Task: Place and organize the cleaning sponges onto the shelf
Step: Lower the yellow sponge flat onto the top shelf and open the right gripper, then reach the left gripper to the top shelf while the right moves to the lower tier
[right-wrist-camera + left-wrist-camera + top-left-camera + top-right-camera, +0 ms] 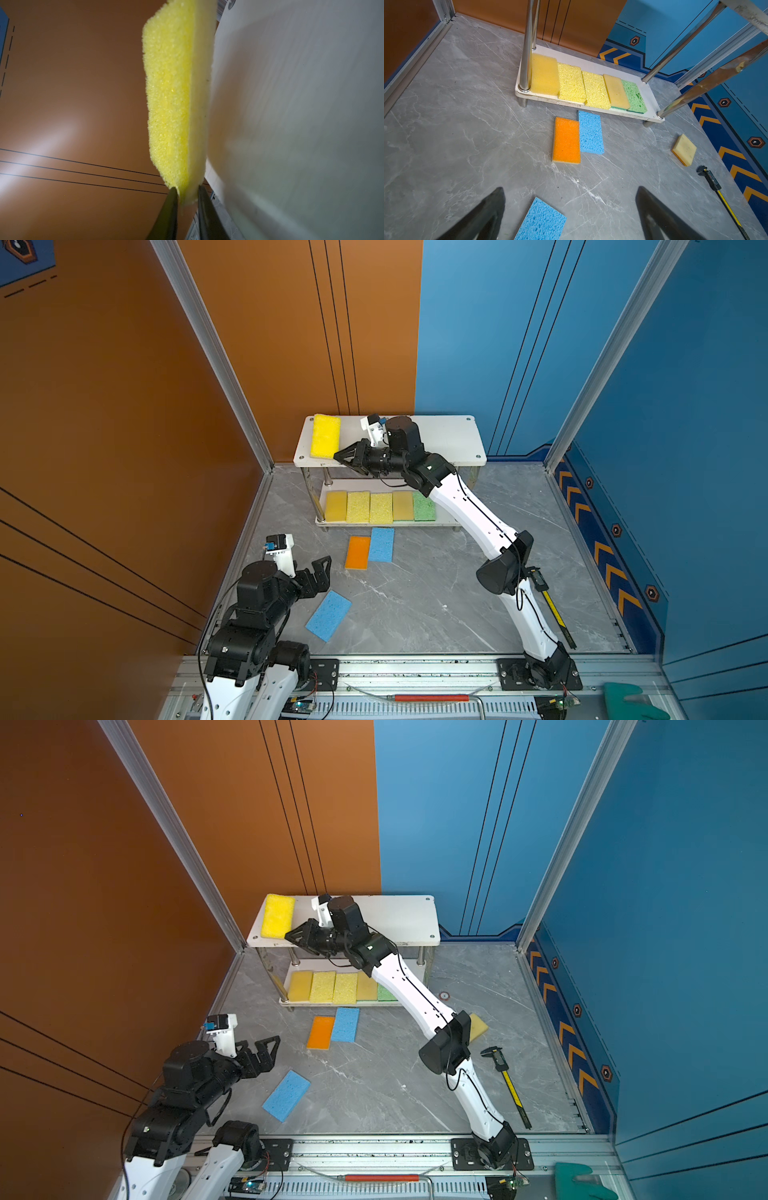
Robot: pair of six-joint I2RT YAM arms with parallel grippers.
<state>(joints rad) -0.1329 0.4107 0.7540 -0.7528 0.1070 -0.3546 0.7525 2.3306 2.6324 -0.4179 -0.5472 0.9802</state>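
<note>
Right pincer (187,194) narrowly parted, tips pinching near end of yellow sponge (325,436) on shelf (440,439) top board. Left pincer (570,190) wide open, empty, above surface (415,593).

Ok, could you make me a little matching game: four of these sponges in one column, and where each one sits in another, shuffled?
1 bright yellow sponge
2 green sponge
3 orange sponge
4 pale tan sponge

A on the table, beside a blue sponge
B shelf's top board
C on the table, near the caliper
D shelf's lower board, end of a row

Pairs: 1-B, 2-D, 3-A, 4-C
</note>
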